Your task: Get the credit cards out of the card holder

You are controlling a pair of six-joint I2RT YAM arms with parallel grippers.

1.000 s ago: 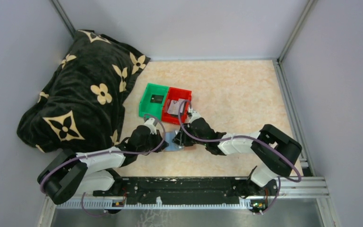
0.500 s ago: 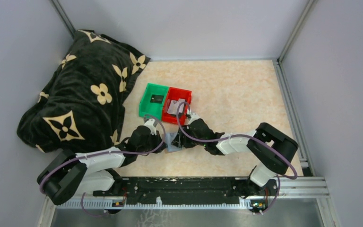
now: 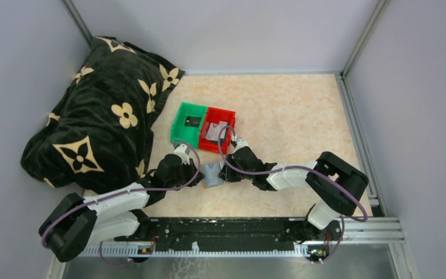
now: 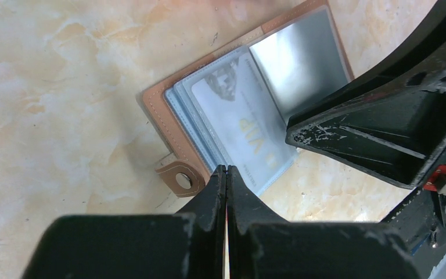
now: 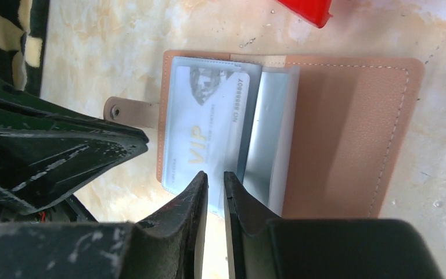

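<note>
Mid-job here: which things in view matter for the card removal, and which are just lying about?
Job: card holder, VIP card in its sleeve, left tool, right tool, dark card in green bin, grey card in red bin.
Lying about: flowered black blanket.

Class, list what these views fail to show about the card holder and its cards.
Top view: left tool and right tool partly cover card holder; contents too small.
Left wrist: left tool hides card holder's near edge.
Right wrist: right tool hides whether VIP card is gripped.
</note>
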